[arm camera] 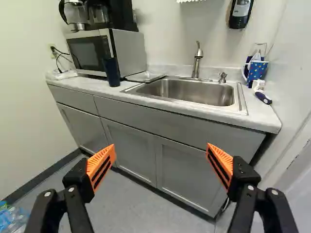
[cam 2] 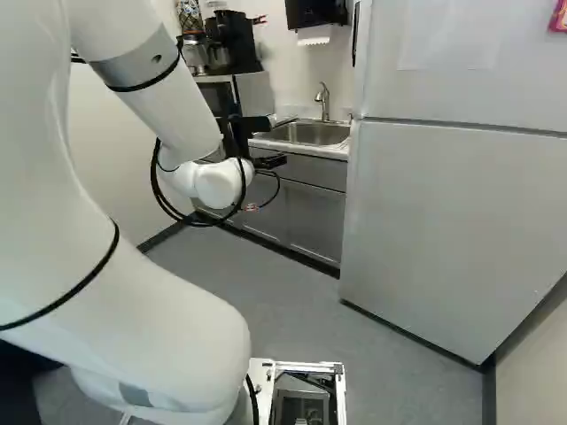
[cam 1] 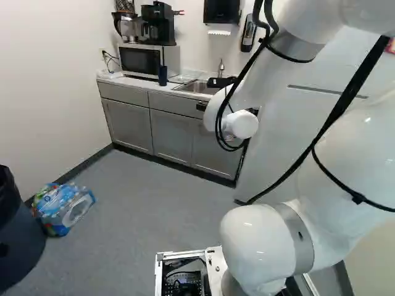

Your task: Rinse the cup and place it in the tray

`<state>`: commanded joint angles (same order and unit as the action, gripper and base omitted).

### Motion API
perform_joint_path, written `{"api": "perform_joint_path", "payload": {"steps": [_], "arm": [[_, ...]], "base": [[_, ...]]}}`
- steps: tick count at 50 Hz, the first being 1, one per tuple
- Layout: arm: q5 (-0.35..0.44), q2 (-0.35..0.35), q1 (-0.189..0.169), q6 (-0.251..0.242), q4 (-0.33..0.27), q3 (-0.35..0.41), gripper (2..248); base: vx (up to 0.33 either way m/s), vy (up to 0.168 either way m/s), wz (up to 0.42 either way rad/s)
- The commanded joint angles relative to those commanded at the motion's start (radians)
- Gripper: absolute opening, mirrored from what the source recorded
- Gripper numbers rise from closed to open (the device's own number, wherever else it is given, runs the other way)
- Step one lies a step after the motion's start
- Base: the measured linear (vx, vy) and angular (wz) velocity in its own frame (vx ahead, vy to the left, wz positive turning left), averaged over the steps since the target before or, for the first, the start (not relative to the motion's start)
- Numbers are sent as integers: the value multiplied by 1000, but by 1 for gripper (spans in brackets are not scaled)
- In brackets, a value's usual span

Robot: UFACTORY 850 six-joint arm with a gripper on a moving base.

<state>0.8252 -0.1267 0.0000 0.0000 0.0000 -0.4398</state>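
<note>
My gripper (cam 2: 278,142) is held out in front of the counter in the right base view. In the wrist view the gripper (arm camera: 161,148) is open, its orange-padded fingers wide apart with nothing between them. Ahead, a dark blue cup (arm camera: 111,72) stands upright near the counter's front edge, before the microwave; the left base view shows this cup (cam 1: 162,76) too. A flat, pale tray (arm camera: 146,76) lies between it and the sink (arm camera: 194,92). The faucet (arm camera: 196,60) rises behind the basin. A blue dotted cup (arm camera: 256,72) stands at the sink's far side from the microwave.
The microwave (arm camera: 107,51) carries a coffee maker (cam 1: 158,23). A brush (arm camera: 261,91) lies by the dotted cup. Grey cabinets (arm camera: 131,148) front the counter; a tall fridge (cam 2: 443,221) stands beside it. Wrapped bottles (cam 1: 62,206) and a dark bin (cam 1: 18,240) are on the floor.
</note>
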Motion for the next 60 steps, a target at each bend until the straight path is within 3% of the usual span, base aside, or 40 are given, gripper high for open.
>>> {"api": "perform_joint_path", "payload": {"steps": [60], "arm": [[-57, -15, 0, 0, 0, -123, 247]], "base": [[0, 0, 0]]}}
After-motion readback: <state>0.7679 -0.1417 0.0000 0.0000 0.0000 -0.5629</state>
